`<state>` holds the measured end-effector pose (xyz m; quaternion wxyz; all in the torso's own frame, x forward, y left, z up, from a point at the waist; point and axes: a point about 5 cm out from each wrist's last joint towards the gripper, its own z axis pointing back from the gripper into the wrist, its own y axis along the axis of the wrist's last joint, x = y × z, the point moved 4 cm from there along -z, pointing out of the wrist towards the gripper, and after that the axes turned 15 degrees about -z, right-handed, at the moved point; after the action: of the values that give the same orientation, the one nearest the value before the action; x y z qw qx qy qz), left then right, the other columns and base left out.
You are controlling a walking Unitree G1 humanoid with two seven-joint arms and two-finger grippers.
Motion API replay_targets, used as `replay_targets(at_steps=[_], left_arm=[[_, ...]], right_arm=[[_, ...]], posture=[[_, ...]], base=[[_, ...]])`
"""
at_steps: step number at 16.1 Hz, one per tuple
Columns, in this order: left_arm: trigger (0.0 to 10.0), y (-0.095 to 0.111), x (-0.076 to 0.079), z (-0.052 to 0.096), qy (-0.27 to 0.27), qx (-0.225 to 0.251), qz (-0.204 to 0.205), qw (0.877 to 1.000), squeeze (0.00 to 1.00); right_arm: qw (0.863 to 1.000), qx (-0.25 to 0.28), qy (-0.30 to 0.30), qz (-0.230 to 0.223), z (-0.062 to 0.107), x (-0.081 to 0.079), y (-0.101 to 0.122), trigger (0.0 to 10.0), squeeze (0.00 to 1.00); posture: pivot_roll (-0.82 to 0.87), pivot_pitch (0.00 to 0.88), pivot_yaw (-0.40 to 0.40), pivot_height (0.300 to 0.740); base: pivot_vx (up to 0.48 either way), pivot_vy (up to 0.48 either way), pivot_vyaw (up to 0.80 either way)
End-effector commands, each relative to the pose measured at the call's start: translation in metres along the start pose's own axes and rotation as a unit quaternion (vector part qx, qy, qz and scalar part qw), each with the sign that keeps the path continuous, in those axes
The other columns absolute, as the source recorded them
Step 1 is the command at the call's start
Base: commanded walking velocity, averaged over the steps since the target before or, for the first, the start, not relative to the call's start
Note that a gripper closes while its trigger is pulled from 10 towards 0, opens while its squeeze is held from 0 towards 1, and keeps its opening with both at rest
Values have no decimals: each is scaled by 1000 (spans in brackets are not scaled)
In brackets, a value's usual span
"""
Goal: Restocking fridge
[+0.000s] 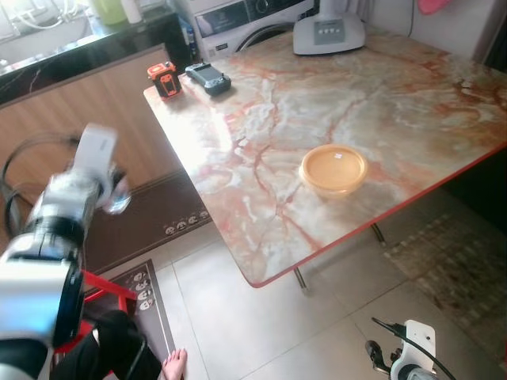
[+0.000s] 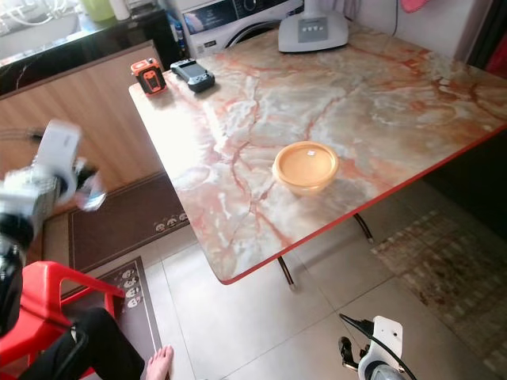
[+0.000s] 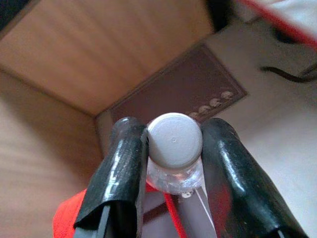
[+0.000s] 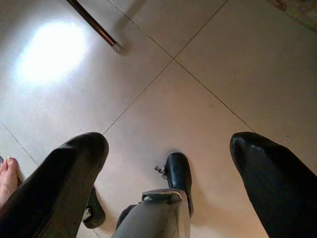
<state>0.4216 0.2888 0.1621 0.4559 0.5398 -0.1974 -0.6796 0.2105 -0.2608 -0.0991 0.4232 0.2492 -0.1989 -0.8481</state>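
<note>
Left eye view: the left hand is raised off the near-left corner of the marble surface, out over the dark mat beside the wooden cabinet. It is blurred, but something clear and pale sits at its tip: the bottle. On the surface, well apart from that hand, stands a round orange lidded tub; at the far-left corner lie an orange-and-black gadget and a dark one. No fridge can be made out. A person's bare foot shows on the floor tiles by a red chair.

Right eye view: the same scene. The right hand hangs low near the floor, below the surface's near edge, idle.

Left wrist view: the two black fingers are clenched on the neck of the clear bottle just under its grey cap, one on each side. The cap faces the camera, so the bottle's long axis seems to run across the fingers, its body pointing away toward the mat and red chair beyond.

Right wrist view: the fingers are spread wide, grasping nothing, above pale tiles and the robot's own foot.

Since the bottle is already gripped in the left hand, the next move likely turns on carrying it to the fridge; the tub lies nearer the idle right arm.
</note>
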Motion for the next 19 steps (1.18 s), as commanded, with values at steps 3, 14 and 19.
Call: replay_targets(at_steps=[3, 14, 19], left_arm=[[10000, -94, 12, 9, 37, -91, 47, 994, 0], [10000, -119, 111, 22, -69, -29, 109, 991, 0], [10000, -168, 153, 45, -135, -124, 90, 979, 0]], right_arm=[[1000, -6, -5, -7, 0, 0, -8, 10000, 0], [1000, 0, -7, -15, 1, 2, -7, 10000, 0], [1000, -5, -9, -12, 0, 2, -6, 10000, 0]], posture=[[-86, 47, 170, 740], [-101, 47, 176, 740], [-90, 61, 165, 740]], base=[[0, 0, 0], [0, 0, 0], [0, 0, 0]])
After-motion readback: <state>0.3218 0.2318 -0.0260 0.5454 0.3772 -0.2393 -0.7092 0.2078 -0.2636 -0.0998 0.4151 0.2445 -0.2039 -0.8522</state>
